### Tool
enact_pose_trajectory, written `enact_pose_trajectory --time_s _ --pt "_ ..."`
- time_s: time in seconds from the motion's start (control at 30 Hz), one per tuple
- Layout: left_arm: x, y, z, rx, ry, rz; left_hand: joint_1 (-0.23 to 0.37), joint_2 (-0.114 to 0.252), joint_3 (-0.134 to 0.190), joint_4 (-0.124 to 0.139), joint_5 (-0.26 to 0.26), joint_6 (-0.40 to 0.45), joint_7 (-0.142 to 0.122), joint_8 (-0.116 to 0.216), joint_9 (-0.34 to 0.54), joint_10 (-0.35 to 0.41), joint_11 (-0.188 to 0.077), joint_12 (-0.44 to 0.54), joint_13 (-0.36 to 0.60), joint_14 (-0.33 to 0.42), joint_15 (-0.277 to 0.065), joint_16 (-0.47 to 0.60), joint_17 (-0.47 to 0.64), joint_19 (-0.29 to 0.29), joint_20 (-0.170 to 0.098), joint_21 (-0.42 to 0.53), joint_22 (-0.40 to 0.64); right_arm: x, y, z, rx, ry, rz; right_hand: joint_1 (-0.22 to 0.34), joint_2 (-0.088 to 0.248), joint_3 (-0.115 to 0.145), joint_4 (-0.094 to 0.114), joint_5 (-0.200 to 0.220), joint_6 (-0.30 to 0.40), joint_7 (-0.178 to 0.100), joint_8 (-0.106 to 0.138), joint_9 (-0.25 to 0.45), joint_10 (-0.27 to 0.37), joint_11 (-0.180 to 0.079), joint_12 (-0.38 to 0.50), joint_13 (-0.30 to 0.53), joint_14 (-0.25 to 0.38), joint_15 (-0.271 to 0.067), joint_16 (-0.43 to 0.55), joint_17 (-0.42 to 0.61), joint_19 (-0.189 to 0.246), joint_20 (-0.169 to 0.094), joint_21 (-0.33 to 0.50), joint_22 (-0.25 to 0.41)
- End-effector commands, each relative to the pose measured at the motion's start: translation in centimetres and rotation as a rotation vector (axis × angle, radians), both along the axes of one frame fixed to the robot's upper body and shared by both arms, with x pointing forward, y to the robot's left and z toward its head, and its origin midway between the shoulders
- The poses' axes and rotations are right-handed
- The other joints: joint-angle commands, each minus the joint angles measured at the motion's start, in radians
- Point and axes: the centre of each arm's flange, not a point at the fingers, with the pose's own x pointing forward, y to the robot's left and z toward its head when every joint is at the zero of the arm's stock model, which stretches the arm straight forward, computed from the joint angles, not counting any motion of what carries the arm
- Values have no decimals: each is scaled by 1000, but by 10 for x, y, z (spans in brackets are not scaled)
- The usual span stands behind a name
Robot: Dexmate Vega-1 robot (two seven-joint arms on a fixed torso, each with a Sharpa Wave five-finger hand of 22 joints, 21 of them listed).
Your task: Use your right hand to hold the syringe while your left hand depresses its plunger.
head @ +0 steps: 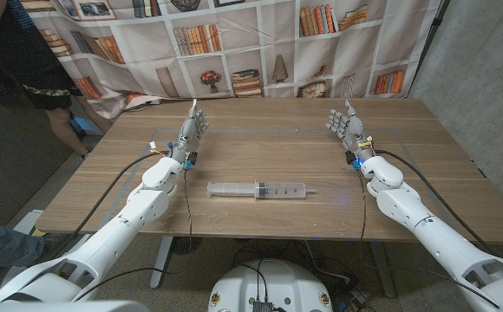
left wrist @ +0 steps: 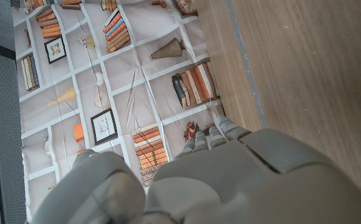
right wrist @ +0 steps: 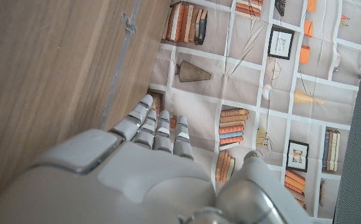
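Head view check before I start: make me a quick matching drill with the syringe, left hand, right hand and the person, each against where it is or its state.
Things:
1. syringe
2. left hand
3. right hand
4. person

Places or states:
A. standing past the table's far left corner
B. lying on its side mid-table, between the arms, untouched
C. open over the table's right side, holding nothing
D. open over the table's left side, holding nothing

Pairs: 1-B, 2-D, 3-C, 4-A
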Motion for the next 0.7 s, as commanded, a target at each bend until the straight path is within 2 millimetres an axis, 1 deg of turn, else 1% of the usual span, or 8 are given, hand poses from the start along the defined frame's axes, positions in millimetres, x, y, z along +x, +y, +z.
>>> enact_pose_trajectory --time_s 0.03,0.2,0.43,0.7 --pt "-4 -2 7 12 -22 4 14 2 -6 -1 4 -2 -3 6 1 -5 1 6 4 -4 0 7 3 -4 2 5 4 -10 1 0 -21 -66 -15 13 1 7 -3 6 6 -1 7 3 0 3 2 5 7 0 8 3 14 0 7 5" --pt "-9 -1 8 22 -28 8 17 5 -7 -1 4 5 -5 8 1 8 -5 11 4 8 -2 11 3 5 5 7 4 -19 2 3 -48 -90 -23 16 1 8 -5 5 11 -3 9 3 5 3 3 5 12 -1 8 3 19 0 7 5" --pt "-11 0 9 38 -26 3 22 10 -7 -3 4 19 -4 11 1 18 -5 13 4 21 -4 15 3 11 6 9 3 -32 8 5 -93 -123 -36 19 2 8 -8 5 13 -5 10 3 10 1 5 5 17 -4 9 3 23 0 7 5" --pt "-17 -3 8 54 -26 16 31 19 -6 -6 4 37 -5 16 1 40 -5 20 3 37 -6 18 2 23 9 12 3 -36 7 4 -128 -138 -9 25 2 9 -11 4 17 -6 12 3 16 1 6 5 23 -3 9 3 27 -1 5 5"
